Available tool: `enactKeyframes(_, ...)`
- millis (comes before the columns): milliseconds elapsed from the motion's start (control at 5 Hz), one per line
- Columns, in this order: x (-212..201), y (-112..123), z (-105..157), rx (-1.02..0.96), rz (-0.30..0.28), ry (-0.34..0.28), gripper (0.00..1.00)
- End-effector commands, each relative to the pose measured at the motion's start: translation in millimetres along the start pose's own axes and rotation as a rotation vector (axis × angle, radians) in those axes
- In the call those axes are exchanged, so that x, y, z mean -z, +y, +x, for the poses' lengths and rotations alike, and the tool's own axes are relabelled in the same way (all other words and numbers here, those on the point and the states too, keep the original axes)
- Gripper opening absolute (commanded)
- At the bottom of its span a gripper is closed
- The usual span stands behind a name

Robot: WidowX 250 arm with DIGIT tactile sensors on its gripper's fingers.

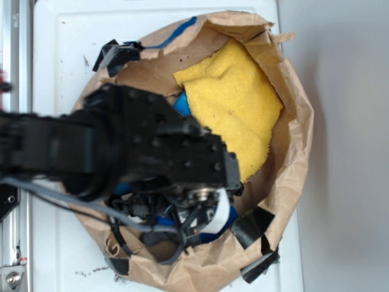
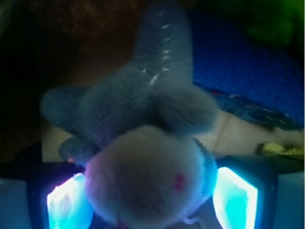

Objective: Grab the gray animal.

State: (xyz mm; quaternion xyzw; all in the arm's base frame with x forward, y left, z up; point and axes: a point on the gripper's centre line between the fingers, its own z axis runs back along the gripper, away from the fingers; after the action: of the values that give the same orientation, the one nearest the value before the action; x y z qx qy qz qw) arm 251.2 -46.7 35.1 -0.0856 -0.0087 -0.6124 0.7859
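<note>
The gray animal (image 2: pixel 143 109) is a small plush with a cream face and a pink cheek dot. It fills the wrist view, head toward the camera and body stretching away. My gripper (image 2: pixel 151 202) is shut on its head. The glowing left pad (image 2: pixel 64 205) meets the face and the right pad (image 2: pixel 236 198) meets the gray side of the head. In the exterior view the black arm (image 1: pixel 140 146) reaches down into the brown paper bag (image 1: pixel 295 158) and mostly hides the animal.
A yellow towel (image 1: pixel 237 103) lies in the right half of the bag, with a blue object (image 1: pixel 181 104) beside it. A blue cloth (image 2: pixel 238 71) lies behind the animal. Black tape patches (image 1: pixel 252 228) mark the bag rim. The bag stands on a white table (image 1: pixel 61 55).
</note>
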Motion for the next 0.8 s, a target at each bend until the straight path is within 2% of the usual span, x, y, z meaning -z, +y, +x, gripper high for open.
enactKeyframes(0,-13.0,-6.3,3.9,0.011,0.036,-0.046,0.00)
enactKeyframes(200,-37.1,-4.5,-2.2,-0.020,0.056,-0.072,0.00)
enactKeyframes(400,-76.4,-2.2,-15.6,-0.107,0.126,-0.108,0.00)
enactKeyframes(600,-109.9,-2.5,-32.5,-0.230,0.163,-0.133,0.00)
